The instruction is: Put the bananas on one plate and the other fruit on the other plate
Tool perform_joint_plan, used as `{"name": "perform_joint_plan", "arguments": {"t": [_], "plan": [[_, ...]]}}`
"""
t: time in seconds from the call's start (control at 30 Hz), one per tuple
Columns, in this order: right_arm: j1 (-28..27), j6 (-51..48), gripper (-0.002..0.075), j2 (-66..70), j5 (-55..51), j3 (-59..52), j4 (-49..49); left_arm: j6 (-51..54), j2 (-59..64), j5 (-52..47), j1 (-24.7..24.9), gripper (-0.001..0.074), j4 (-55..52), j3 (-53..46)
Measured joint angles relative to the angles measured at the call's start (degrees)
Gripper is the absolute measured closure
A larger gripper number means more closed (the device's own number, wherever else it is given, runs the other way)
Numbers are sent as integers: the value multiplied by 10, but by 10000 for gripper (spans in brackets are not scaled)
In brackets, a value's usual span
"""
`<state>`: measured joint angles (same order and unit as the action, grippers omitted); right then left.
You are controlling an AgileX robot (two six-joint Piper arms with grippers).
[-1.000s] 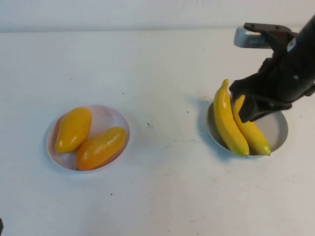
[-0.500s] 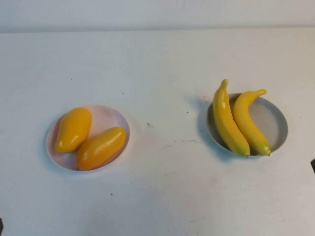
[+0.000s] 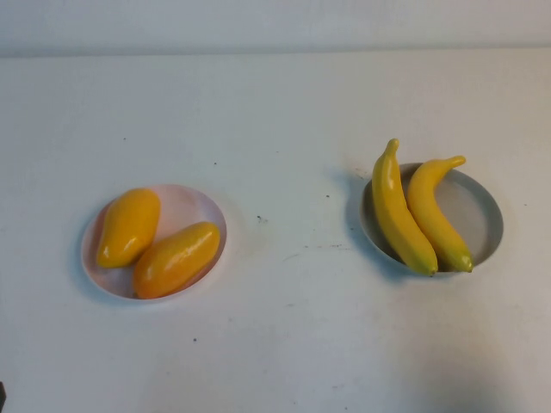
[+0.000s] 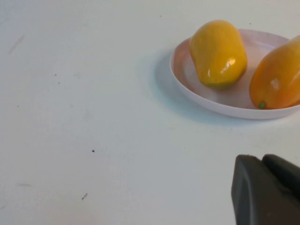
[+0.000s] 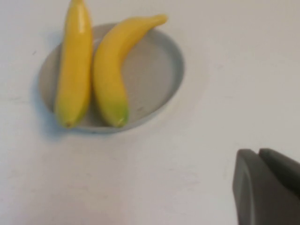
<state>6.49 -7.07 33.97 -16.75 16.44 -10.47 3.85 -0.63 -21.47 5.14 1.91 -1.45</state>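
Two bananas [image 3: 398, 211] [image 3: 435, 215] lie side by side on the grey plate [image 3: 482, 215] at the right of the table; the right wrist view shows them [image 5: 75, 65] [image 5: 115, 65] on that plate [image 5: 159, 70]. Two orange-yellow oval fruits [image 3: 129, 225] [image 3: 176, 258] rest on the pale pink plate [image 3: 194, 206] at the left, also in the left wrist view [image 4: 218, 52] [image 4: 276, 77] [image 4: 211, 96]. My left gripper [image 4: 262, 159] is shut and holds nothing, back from the pink plate. My right gripper [image 5: 258, 152] is shut and holds nothing, back from the grey plate. Neither arm shows in the high view.
The white table [image 3: 284, 129] carries a few small dark specks. A pale wall edge [image 3: 275, 47] runs along the back.
My right arm, which stood over the grey plate beside the bananas a second ago, has drawn back out of the high view. The fruit has not moved.
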Motion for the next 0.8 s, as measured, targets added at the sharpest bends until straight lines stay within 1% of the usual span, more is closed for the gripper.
{"name": "perform_joint_plan", "arguments": {"t": [0.13, 0.2, 0.37, 0.47, 0.6, 0.7, 0.8], "plan": [[-54, -2, 741, -105, 78, -105, -5, 0, 0, 0, 0, 734, 0, 0], [-70, -2, 741, -154, 87, -138, -7, 0, 0, 0, 0, 734, 0, 0], [-80, -3, 741, -243, 92, -179, -9, 0, 0, 0, 0, 734, 0, 0], [-80, -3, 741, -290, 72, -179, -9, 0, 0, 0, 0, 734, 0, 0], [-80, -3, 741, -337, 3, -179, -9, 0, 0, 0, 0, 734, 0, 0], [-80, -4, 741, -344, -35, -179, -9, 0, 0, 0, 0, 734, 0, 0], [-80, -4, 741, -344, -47, -179, -9, 0, 0, 0, 0, 734, 0, 0]]}}
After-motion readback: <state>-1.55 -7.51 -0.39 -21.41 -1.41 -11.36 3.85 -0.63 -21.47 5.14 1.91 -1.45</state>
